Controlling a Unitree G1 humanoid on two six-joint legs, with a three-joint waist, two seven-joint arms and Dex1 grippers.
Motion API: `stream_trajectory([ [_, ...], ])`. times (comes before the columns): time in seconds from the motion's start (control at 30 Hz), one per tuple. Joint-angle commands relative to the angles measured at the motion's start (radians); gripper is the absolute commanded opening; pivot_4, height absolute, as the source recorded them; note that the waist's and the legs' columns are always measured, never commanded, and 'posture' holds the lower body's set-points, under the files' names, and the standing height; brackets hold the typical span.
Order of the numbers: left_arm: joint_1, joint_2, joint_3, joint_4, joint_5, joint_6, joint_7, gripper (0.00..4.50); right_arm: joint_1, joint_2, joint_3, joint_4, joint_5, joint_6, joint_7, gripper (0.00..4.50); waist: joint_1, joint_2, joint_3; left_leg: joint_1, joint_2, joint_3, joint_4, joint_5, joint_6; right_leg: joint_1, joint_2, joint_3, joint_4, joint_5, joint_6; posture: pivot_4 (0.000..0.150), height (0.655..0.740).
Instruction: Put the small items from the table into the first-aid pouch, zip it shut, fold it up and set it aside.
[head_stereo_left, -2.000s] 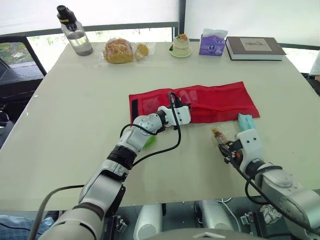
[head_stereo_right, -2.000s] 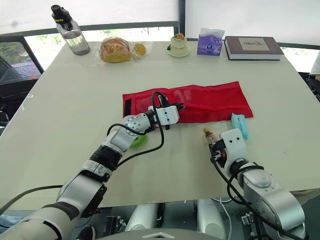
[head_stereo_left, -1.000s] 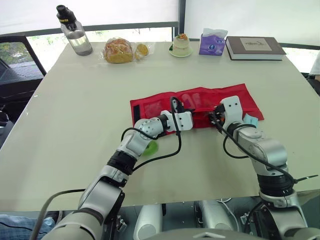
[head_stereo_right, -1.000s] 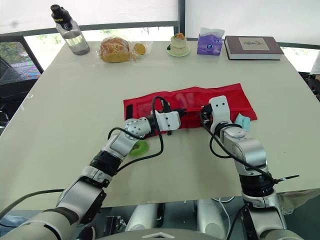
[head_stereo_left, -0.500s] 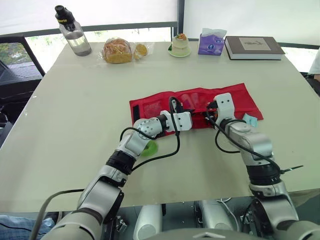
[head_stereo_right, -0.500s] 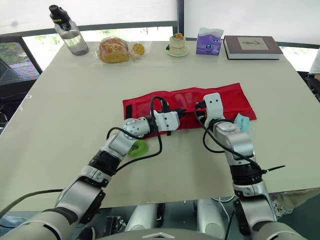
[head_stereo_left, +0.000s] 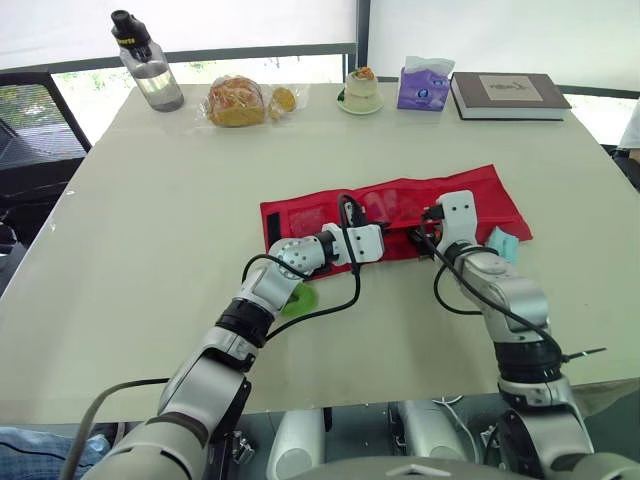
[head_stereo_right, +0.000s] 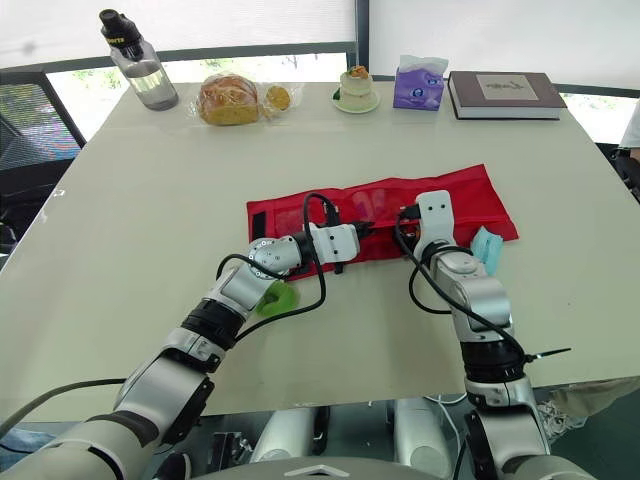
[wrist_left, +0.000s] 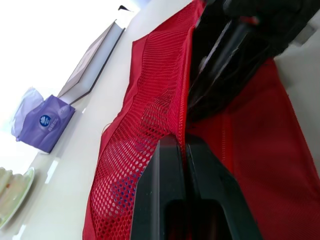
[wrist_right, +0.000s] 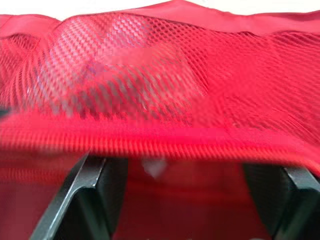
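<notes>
Spread flat and unfolded across the middle of the surface (head_stereo_left: 150, 220): the red first-aid pouch (head_stereo_left: 485, 195), long side toward the robot. Reaching in from the near left with the left arm, forearm low over the surface, wrist pointed along the pouch. Pinching the mesh lip (wrist_left: 165, 95) of the pouch's pocket with the left hand (wrist_left: 185, 144), 2 fingers pressed together on it. Coming in from the near right with the right arm, elbow bent, wrist turned inward toward the left hand. Poking the right hand (head_stereo_left: 429, 216) in beneath that same lip, 2 fingers spread wide, gripping nothing that can be made out. Just beside the right wrist, at the pouch's right end: a teal item (head_stereo_left: 503, 243). Partly tucked under the left forearm: a green item (head_stereo_left: 298, 298), resting on the surface just in front of the pouch.
</notes>
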Motion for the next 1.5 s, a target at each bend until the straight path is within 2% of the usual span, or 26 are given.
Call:
stream_trajectory([
  [0.03, -0.043, 0.020, 0.044, 0.028, -0.024, -0.019, 0.014, 0.00, 0.050, -0.035, 0.003, -0.171, 0.037, 0.077, 0.040, 3.50, 0.000, 0.000, 0.000, 0.000, 0.000, 0.000, 0.000, 0.000, 0.000, 0.000, 0.000, 0.000, 0.000, 0.000, 0.000, 0.150, 0.7400],
  [0.27, -0.093, 0.056, 0.082, 0.133, -0.040, -0.025, 0.028, 0.00, 0.227, -0.162, -0.052, -0.491, 0.128, 0.139, 0.153, 3.50, -0.002, 0.000, 0.000, 0.000, 0.000, 0.000, 0.000, 0.000, 0.000, 0.000, 0.000, 0.000, 0.000, 0.000, 0.000, 0.150, 0.7400],
  [0.3, -0.094, 0.060, 0.086, 0.141, -0.042, -0.025, 0.028, 0.00, 0.257, -0.179, -0.075, -0.526, 0.143, 0.136, 0.166, 4.03, -0.001, 0.000, 0.000, 0.000, 0.000, 0.000, 0.000, 0.000, 0.000, 0.000, 0.000, 0.000, -0.001, 0.000, 0.000, 0.150, 0.7400],
  [0.37, -0.092, 0.072, 0.091, 0.152, -0.037, -0.027, 0.032, 0.00, 0.323, -0.222, -0.137, -0.591, 0.160, 0.141, 0.184, 4.47, -0.002, 0.000, 0.000, 0.000, 0.000, 0.000, 0.000, 0.000, 0.000, 0.000, 0.000, 0.000, -0.001, 0.000, 0.000, 0.150, 0.7400],
  [0.5, -0.072, 0.089, 0.114, 0.143, -0.053, -0.011, 0.022, 0.00, 0.454, -0.270, -0.312, -0.690, 0.218, 0.063, 0.256, 4.47, 0.002, 0.000, 0.000, 0.000, 0.000, -0.001, 0.000, 0.000, 0.000, 0.000, 0.000, -0.001, -0.001, 0.000, 0.000, 0.150, 0.7400],
  [0.7, -0.032, 0.146, 0.137, 0.119, -0.068, -0.007, 0.001, 0.00, 0.671, -0.303, -0.559, -0.746, 0.350, -0.126, 0.449, 4.47, -0.004, 0.000, 0.000, 0.001, 0.001, 0.000, -0.001, 0.000, 0.000, 0.001, 0.001, 0.000, -0.001, 0.000, 0.000, 0.150, 0.7400],
  [0.97, 0.024, 0.220, 0.164, 0.077, -0.083, 0.006, -0.024, 0.00, 0.814, -0.368, -0.801, -0.702, 0.513, -0.229, 0.574, 4.47, -0.002, 0.000, 0.000, 0.002, 0.001, 0.001, -0.001, 0.000, 0.000, 0.001, 0.000, 0.000, -0.001, 0.000, 0.000, 0.150, 0.7400],
  [1.17, 0.053, 0.259, 0.208, 0.042, -0.116, 0.036, -0.032, 0.00, 0.869, -0.403, -0.842, -0.707, 0.657, -0.259, 0.606, 4.47, -0.001, 0.000, 0.000, 0.002, 0.001, 0.001, -0.001, 0.000, 0.000, 0.001, 0.000, 0.001, -0.001, 0.000, 0.000, 0.150, 0.7400],
  [1.43, 0.063, 0.260, 0.239, 0.031, -0.195, 0.070, -0.107, 0.00, 0.856, -0.448, -0.775, -0.706, 0.672, -0.280, 0.563, 4.47, 0.002, 0.000, 0.000, 0.002, 0.001, 0.001, -0.001, 0.000, 0.000, 0.001, 0.000, 0.001, -0.001, 0.000, 0.000, 0.150, 0.7400],
  [1.5, 0.061, 0.261, 0.244, 0.035, -0.198, 0.066, -0.103, 0.61, 0.852, -0.456, -0.761, -0.708, 0.670, -0.283, 0.552, 4.50, 0.003, 0.000, 0.000, 0.001, 0.001, 0.001, -0.001, 0.000, 0.000, 0.001, 0.000, 0.001, -0.001, 0.000, 0.000, 0.150, 0.7400],
])
